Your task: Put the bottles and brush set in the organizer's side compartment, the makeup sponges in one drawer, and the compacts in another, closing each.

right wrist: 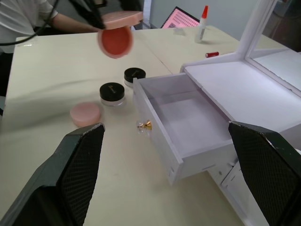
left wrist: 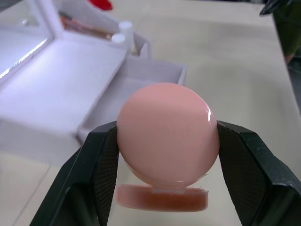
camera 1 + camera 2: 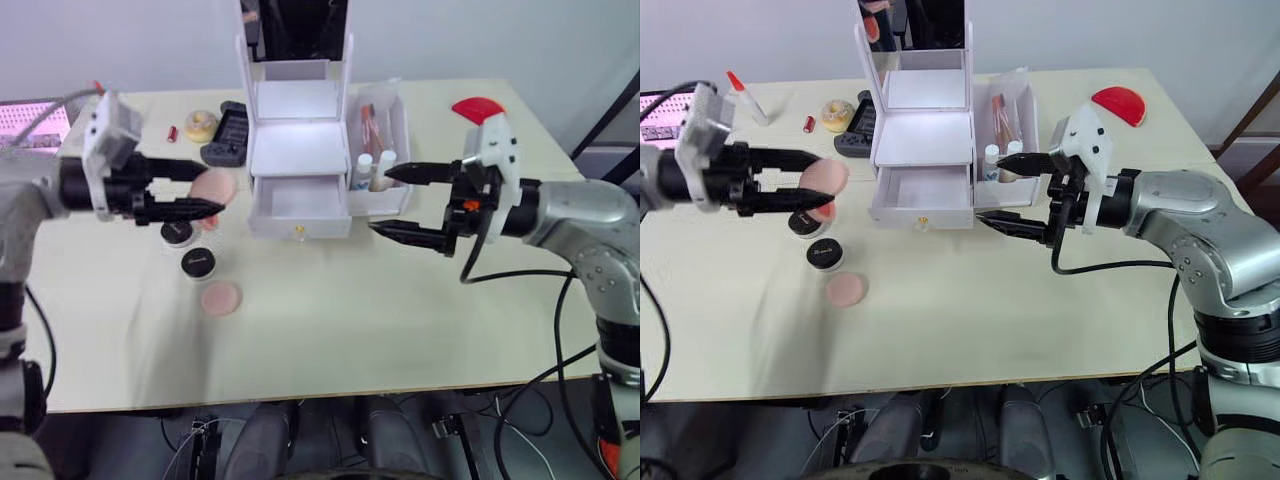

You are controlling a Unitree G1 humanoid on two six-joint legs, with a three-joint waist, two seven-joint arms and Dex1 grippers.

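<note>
While the left gripper (image 3: pixel 205 192) is grasping one compact, the open drawer (image 3: pixel 298 197) is lying toward its 3 o'clock, nearer it than the spread-fingered right gripper (image 3: pixel 392 202).

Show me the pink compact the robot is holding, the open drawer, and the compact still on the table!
held compact, left wrist view, middle of its round face.
open drawer (image 1: pixel 187 123), right wrist view, its bare floor.
compact on the table (image 3: pixel 221 298), left eye view, centre of the disc.

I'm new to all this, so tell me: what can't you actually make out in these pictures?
- Lettering on the black-lidded jars: too small to read in either eye view.
- Brush set in the organizer: lower part hidden behind the bottles and bin wall.
- Mirror top: cut off by the eye views' upper edge.
</note>
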